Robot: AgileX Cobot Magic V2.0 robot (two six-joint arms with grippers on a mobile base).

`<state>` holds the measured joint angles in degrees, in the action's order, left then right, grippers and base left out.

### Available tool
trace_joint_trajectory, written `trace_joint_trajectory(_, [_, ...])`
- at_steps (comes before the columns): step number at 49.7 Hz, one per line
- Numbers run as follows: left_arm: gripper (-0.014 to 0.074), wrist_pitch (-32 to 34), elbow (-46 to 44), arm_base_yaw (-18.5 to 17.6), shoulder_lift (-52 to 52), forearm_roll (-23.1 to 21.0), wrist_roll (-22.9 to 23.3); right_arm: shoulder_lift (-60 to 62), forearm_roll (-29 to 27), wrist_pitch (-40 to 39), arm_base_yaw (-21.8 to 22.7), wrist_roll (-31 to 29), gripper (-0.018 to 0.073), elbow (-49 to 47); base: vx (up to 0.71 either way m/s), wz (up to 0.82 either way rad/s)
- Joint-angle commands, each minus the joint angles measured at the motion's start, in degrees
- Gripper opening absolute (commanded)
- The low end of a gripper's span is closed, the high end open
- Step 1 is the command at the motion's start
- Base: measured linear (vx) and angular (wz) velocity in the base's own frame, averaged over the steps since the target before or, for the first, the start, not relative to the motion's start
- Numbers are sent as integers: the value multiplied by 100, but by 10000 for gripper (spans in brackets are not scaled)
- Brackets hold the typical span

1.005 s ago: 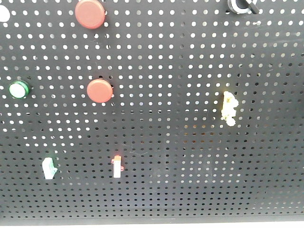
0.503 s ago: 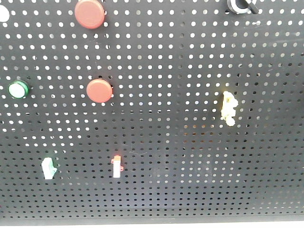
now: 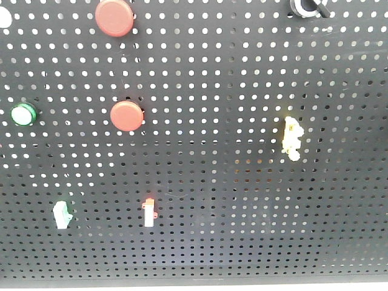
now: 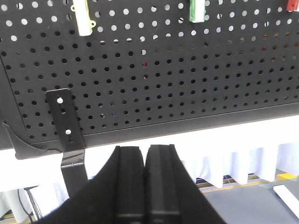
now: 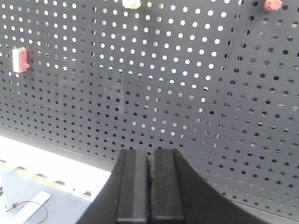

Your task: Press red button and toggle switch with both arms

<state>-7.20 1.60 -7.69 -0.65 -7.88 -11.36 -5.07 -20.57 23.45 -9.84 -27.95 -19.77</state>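
Note:
The front view shows a black pegboard (image 3: 242,200) with two round red buttons, one at the top (image 3: 114,17) and one lower (image 3: 127,115). The toggle switch (image 3: 62,214), small and white with a green tip, sits at the lower left; it also shows at the top edge of the left wrist view (image 4: 197,10). Neither arm appears in the front view. My left gripper (image 4: 145,154) is shut and empty, below the board's bottom edge. My right gripper (image 5: 150,156) is shut and empty, facing the board's lower part.
A white switch with a red tip (image 3: 148,212) sits right of the toggle switch and shows in the right wrist view (image 5: 19,59). A yellow knobbly piece (image 3: 292,138), a green-ringed round button (image 3: 23,114) and a black knob (image 3: 309,6) are also mounted. A bracket (image 4: 65,126) holds the board's lower edge.

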Motion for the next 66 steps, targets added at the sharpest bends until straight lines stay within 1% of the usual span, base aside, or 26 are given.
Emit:
trace_joint_trajectory(1, [1, 402, 198, 14, -95, -22, 48, -99, 292, -573, 36, 56, -3, -63, 0, 0])
trace_joint_trajectory(4, [1, 402, 198, 14, -95, -22, 48, -99, 672, -673, 49, 449, -3, 99, 0, 0])
trace_joint_trajectory(8, [1, 402, 198, 14, -95, -29, 48, -99, 1404, -971, 198, 1358, -3, 443, 0, 0])
trace_joint_trajectory(11, [1, 402, 198, 14, -95, -29, 48, -94, 1866, -1279, 371, 1900, -3, 765, 0, 0])
trace_joint_trajectory(13, [1, 402, 198, 14, -95, -29, 48, -86, 2057, -1513, 519, 2288, -3, 1026, 0, 0])
trace_joint_trajectory(15, [1, 402, 198, 14, -95, -29, 48, -57, 2192, -1739, 648, 2538, -3, 1247, 0, 0])
trace_joint_trajectory(19, [1, 402, 198, 14, -95, -29, 48, 130, 2211, -2224, 875, 2875, -3, 1702, 0, 0])
trace_joint_trajectory(23, [1, 402, 198, 14, -95, -29, 48, 483, 2182, -2677, 1023, 2967, -3, 2218, 0, 0])
trace_joint_trajectory(24, [1, 402, 198, 14, -95, -29, 48, 603, 2189, -2638, 1031, 2966, -3, 2257, 0, 0])
trace_joint_trajectory(25, [1, 402, 198, 14, -95, -29, 48, 701, 2208, -2345, 1048, 2966, -3, 2221, 0, 0])
trace_joint_trajectory(26, [1, 402, 198, 14, -95, -29, 48, 699, 2251, -2297, 1072, 2966, -3, 2196, 0, 0])
trace_joint_trajectory(66, [1, 397, 198, 14, -95, -29, 48, 665, 2247, -2242, 1068, 2970, -3, 2216, 0, 0])
